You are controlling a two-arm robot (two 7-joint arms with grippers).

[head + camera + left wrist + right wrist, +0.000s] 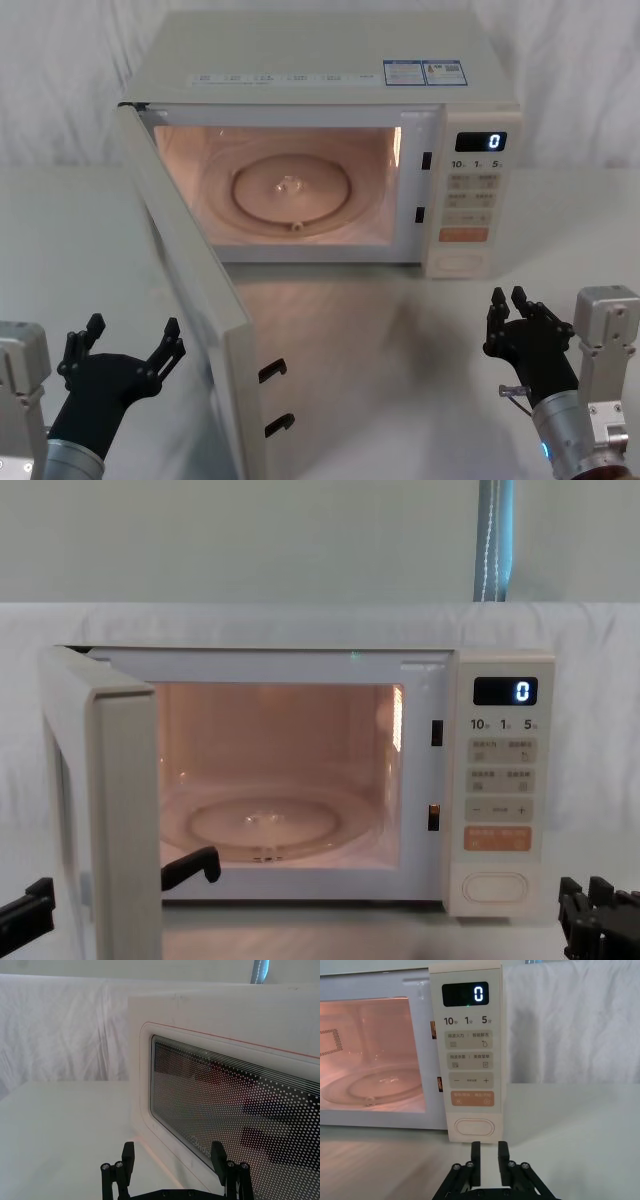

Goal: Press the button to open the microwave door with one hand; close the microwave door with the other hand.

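Swinging wide open toward the near left, the microwave door [195,300] hangs on its far-left hinge, and the microwave [330,100] glows inside. The door looks stiff, smooth and light, so a flat push on its outer face should shut it; no grip needed. The left hand [125,345] waits just left of the door, fingers spread wide, holding nothing. The right hand [512,310] sits near the button [458,263], fingers nearly together and empty, above the surface [400,350].
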